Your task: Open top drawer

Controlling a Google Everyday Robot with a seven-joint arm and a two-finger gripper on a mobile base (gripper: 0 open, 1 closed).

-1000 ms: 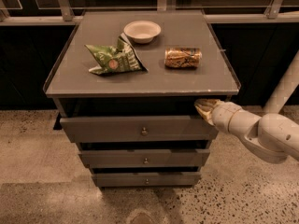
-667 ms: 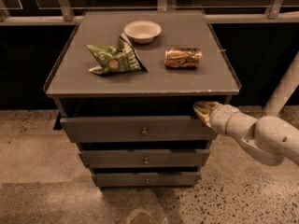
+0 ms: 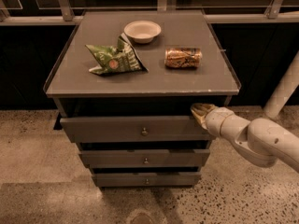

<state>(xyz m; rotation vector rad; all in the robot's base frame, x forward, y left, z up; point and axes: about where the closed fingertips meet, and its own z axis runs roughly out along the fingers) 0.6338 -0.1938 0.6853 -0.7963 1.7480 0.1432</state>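
Note:
The top drawer (image 3: 117, 129) is the widest grey front, with a small round metal knob (image 3: 145, 131) at its centre. It stands pulled out a little from the cabinet, with a dark gap above it under the tabletop. My gripper (image 3: 200, 112) is at the drawer's upper right corner, touching its top edge just below the tabletop. The white arm (image 3: 254, 136) reaches in from the right. Two narrower drawer fronts (image 3: 145, 158) sit below.
On the grey tabletop (image 3: 70, 78) lie a green chip bag (image 3: 116, 59), a white bowl (image 3: 142, 31) and a brown can (image 3: 183, 58) on its side. A white post (image 3: 282, 90) stands at the right. Speckled floor surrounds the cabinet.
The gripper and arm have shifted slightly left along the drawer's right corner. The drawer looks about the same.

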